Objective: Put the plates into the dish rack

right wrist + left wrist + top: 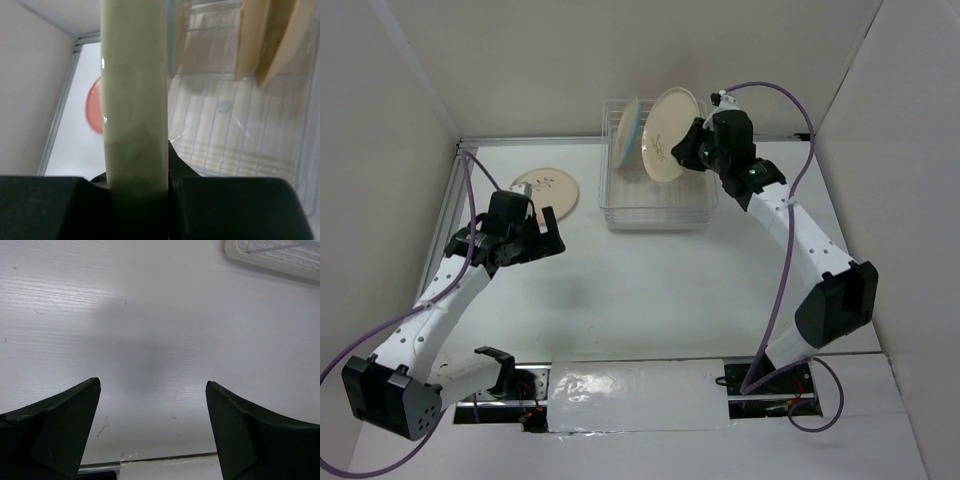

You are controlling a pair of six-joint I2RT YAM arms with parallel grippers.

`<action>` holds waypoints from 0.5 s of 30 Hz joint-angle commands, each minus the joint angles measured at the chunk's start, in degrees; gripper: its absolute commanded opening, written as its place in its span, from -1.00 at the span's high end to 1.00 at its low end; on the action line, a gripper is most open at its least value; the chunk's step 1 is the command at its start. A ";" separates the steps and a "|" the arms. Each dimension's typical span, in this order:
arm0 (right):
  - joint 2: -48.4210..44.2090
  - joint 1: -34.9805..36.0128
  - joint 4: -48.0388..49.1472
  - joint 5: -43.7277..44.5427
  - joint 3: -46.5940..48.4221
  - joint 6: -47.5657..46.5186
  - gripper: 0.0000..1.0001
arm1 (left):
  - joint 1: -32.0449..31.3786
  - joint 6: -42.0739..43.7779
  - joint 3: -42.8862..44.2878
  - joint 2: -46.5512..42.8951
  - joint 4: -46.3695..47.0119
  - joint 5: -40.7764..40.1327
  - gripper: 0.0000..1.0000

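My right gripper [698, 150] is clamped on the rim of a cream plate [670, 118], holding it on edge just over the back of the dish rack [655, 212], next to a blue-edged plate [628, 132] standing in the rack. My left gripper [152, 390] is wide open with nothing in it, over the bare surface [650, 290] left of the rack. A pink plate [94, 106] lies flat on the surface, also left of the rack.
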 commanded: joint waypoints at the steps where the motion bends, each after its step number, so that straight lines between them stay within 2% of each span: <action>1: 1.80 0.61 8.96 9.79 8.38 -1.64 1.00 | 0.78 1.55 -4.16 -3.56 3.44 -1.84 -0.98; 4: 6.46 1.14 9.48 12.87 13.04 -2.26 1.00 | 2.88 2.07 -6.72 -4.71 4.95 0.01 -0.98; 15: 23.59 3.25 7.64 21.23 29.21 -5.34 1.00 | 5.09 2.60 -7.34 -5.32 6.09 5.01 -0.98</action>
